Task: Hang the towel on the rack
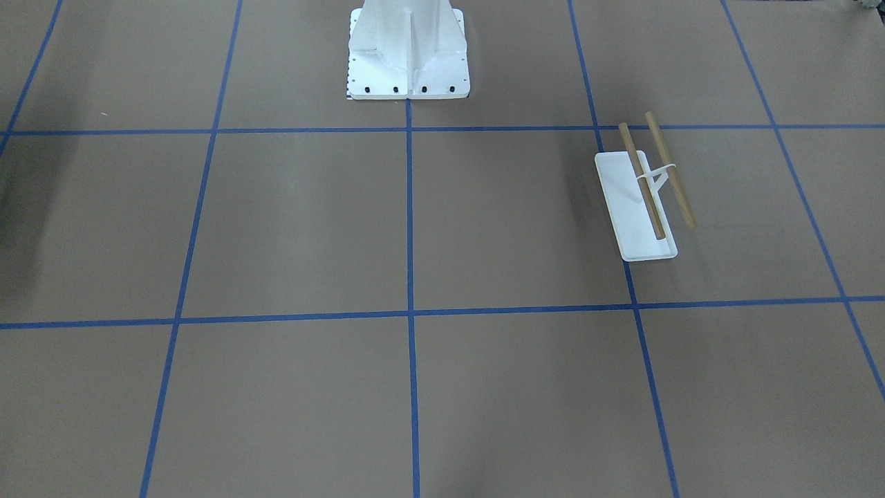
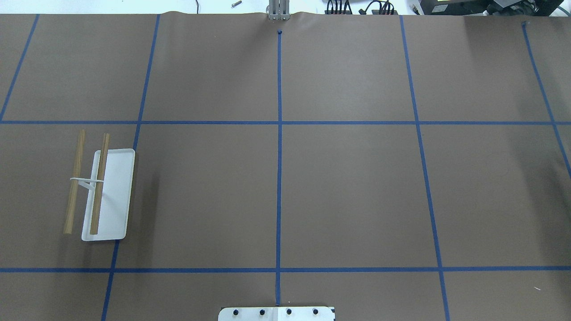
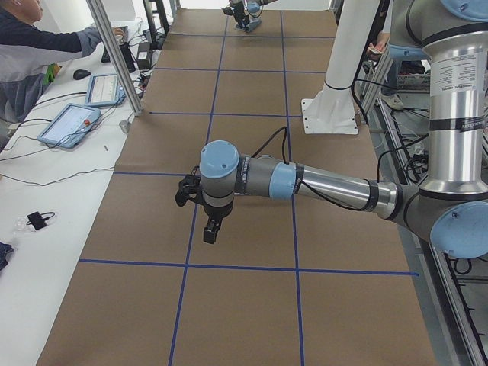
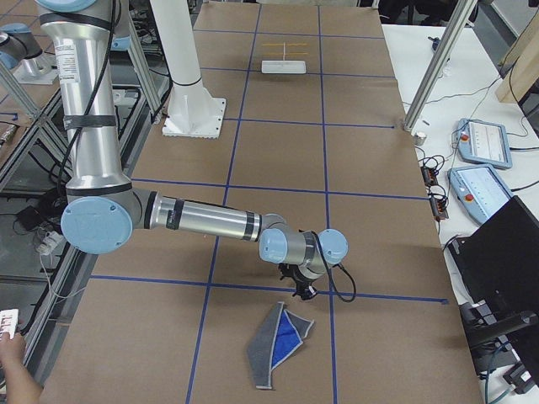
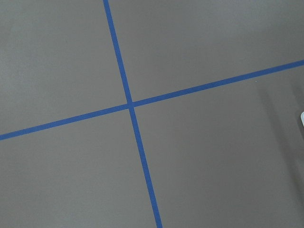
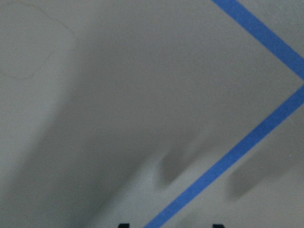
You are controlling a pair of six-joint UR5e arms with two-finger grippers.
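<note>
The rack (image 2: 116, 191) stands on the table's left side, its white base and two wooden bars bare; it also shows in the front view (image 1: 626, 200) and far off in the right side view (image 4: 283, 66). The towel (image 4: 278, 341) lies crumpled on the table, mostly grey side up with some blue showing, in the right side view and far off in the left side view. My right gripper (image 4: 301, 290) hangs low just beyond the towel, apart from it. In the right wrist view (image 6: 170, 226) its two tips stand apart with nothing between. My left gripper (image 3: 207, 225) hangs above the table; I cannot tell whether it is open or closed.
The large white bolted pedestal (image 1: 408, 48) stands at the robot's base, also in the overhead view (image 2: 276, 313). Blue tape lines grid the brown table. A side table with tablets (image 4: 480, 139) and a metal post (image 4: 438, 63) borders the operators' side. An operator (image 3: 30, 53) sits there.
</note>
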